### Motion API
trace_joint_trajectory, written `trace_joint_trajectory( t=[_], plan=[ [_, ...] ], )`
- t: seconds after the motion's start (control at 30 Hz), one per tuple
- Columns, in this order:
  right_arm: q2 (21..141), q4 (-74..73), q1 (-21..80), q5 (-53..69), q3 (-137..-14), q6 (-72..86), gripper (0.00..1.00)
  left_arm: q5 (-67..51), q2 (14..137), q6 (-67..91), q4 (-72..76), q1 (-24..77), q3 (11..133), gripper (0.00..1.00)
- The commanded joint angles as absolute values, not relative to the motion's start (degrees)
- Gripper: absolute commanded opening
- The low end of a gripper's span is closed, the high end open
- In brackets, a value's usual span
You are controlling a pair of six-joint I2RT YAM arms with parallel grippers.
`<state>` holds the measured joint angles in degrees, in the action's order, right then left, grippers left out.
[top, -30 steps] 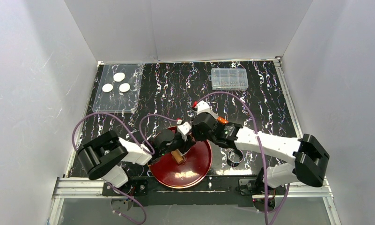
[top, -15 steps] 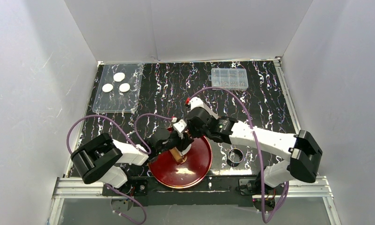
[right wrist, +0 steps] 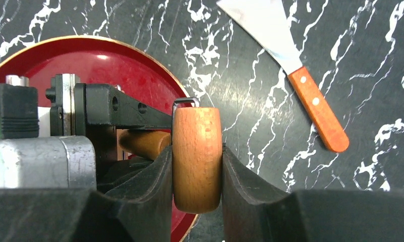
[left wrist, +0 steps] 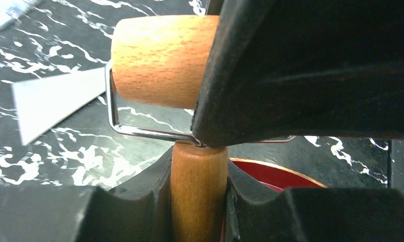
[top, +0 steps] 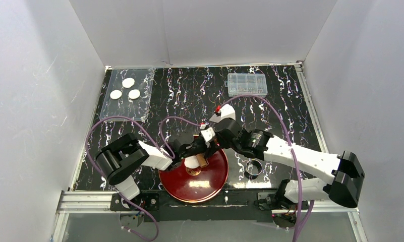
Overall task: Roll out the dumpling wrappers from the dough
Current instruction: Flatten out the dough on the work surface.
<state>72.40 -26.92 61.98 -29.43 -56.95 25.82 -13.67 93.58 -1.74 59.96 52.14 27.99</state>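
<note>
Arms shift back, dough (top: 191,162) now shows on the red plate (top: 215,177), still lumpy. Left end effector (left wrist: 198,201) clamps the roller (right wrist: 197,151) by its handle, right end effector (right wrist: 196,189) its drum.

marbled table (top: 189,96) | red plate (top: 210,185) | clear tray (top: 125,110) | plastic box (top: 247,84) | metal ring (top: 253,167) | spatula (right wrist: 296,73)

Left tool (left wrist: 198,201) and right tool (right wrist: 197,169), both clamped on the wooden roller (right wrist: 197,131), block my way over the red plate (top: 210,185) at lower centre. A ring cutter (top: 253,167) sits just right of it. Upper-centre counter (top: 189,91) between tray (top: 121,113) and parts box (top: 247,84) lies open.
</note>
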Motion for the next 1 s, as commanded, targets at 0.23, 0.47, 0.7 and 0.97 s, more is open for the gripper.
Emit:
trace_joint_trajectory(
  t=[0.23,0.47,0.7,0.97],
  plan=[
    [79.0,-15.5,68.7,-11.3,-50.4,27.6,0.01,-10.4,96.3,-0.4,49.8,58.2,26.3,0.0],
    [85.7,-12.8,72.0,-8.2,-53.4,27.3,0.01,-6.3,91.7,1.9,46.5,58.1,19.5,0.0],
    [87.3,-15.7,71.7,-7.6,-59.1,22.7,0.01,-4.8,86.2,3.7,44.2,56.5,19.3,0.0],
    [84.2,-20.6,68.9,-10.0,-66.6,18.1,0.01,-7.3,85.8,1.0,48.8,54.5,23.3,0.0]
  ],
)
